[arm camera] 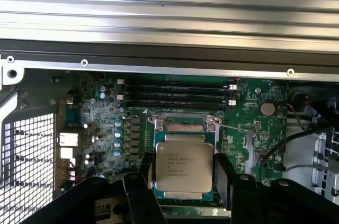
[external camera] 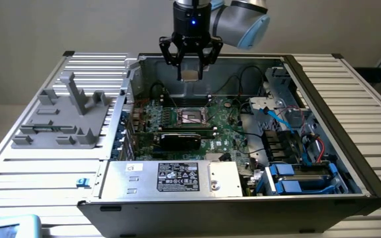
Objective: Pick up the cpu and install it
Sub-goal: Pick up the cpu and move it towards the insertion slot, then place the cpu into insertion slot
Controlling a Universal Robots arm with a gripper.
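A ribbed metal table (external camera: 38,168) carries an open case (external camera: 210,218) lying on its side. A grey fixture (external camera: 61,121) stands beside it on the exterior view's left. The gripper (external camera: 190,73) hangs above the case, well clear of the board (external camera: 229,135), and is closed on the cpu (external camera: 190,76). The chip sits flat between the two fingers (arm camera: 222,176), held at two opposite edges, its printed metal top facing the wrist camera.

In the wrist view the cpu (arm camera: 184,166) overlaps the socket (arm camera: 184,124), whose frame shows beyond the chip, towards the memory slots (arm camera: 175,92). In the exterior view the socket (external camera: 192,117) lies below the gripper, with the black card (external camera: 180,140) just beside it on the near side.

The step in hand looks like carrying the chip over the socket. To do it well, I judge the chip should be level and its edges square to the socket frame. In the wrist view they seem roughly parallel. The chip looks offset from the frame's centre, though that may be only height and camera angle. Whether the chip's corner mark matches the socket's cannot be told.

The grip is on the edges alone, so a light bump against the frame or the card could tilt the chip. Any tilt would put the socket's contacts at risk.
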